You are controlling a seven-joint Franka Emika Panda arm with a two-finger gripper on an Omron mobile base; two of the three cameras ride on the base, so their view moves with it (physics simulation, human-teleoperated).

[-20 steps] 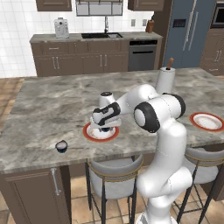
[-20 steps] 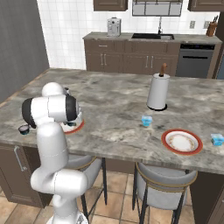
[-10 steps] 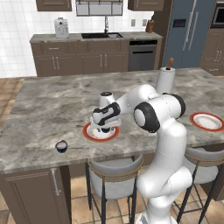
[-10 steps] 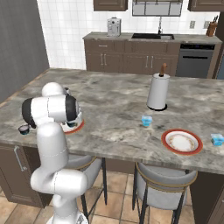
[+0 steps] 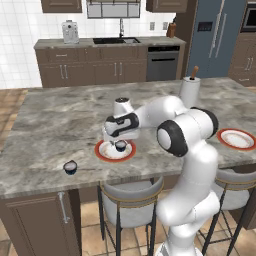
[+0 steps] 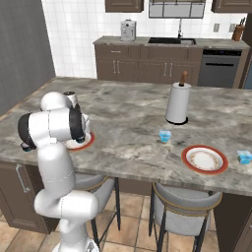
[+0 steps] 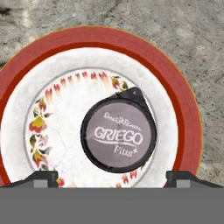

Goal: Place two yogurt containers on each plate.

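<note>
Yogurt on plate: one navy cup (image 7: 118, 134) with a pale "Griego" lid stands upright inside the near plate (image 7: 183, 105), a little off its middle, clear of the red rim
Gripper: the gripper (image 5: 118, 141) hangs straight above that cup, fingertips (image 7: 41, 178) spread wide to either side, nothing between them; the cup looks released
Second navy cup: the other navy cup (image 5: 70, 167) sits on the counter (image 5: 55, 120) near its front edge, well apart from the near plate
Blue cups: one light blue cup (image 6: 165, 136) stands near the paper towel roll (image 6: 177, 103), another blue cup (image 6: 244, 156) beside the far plate (image 6: 204, 159), both on the counter
Step in hand: probably lifting away after setting down the first cup
Doing it well: rise straight up with fingers held wide so the cup is not tipped, then set its partner on the free white half
</note>
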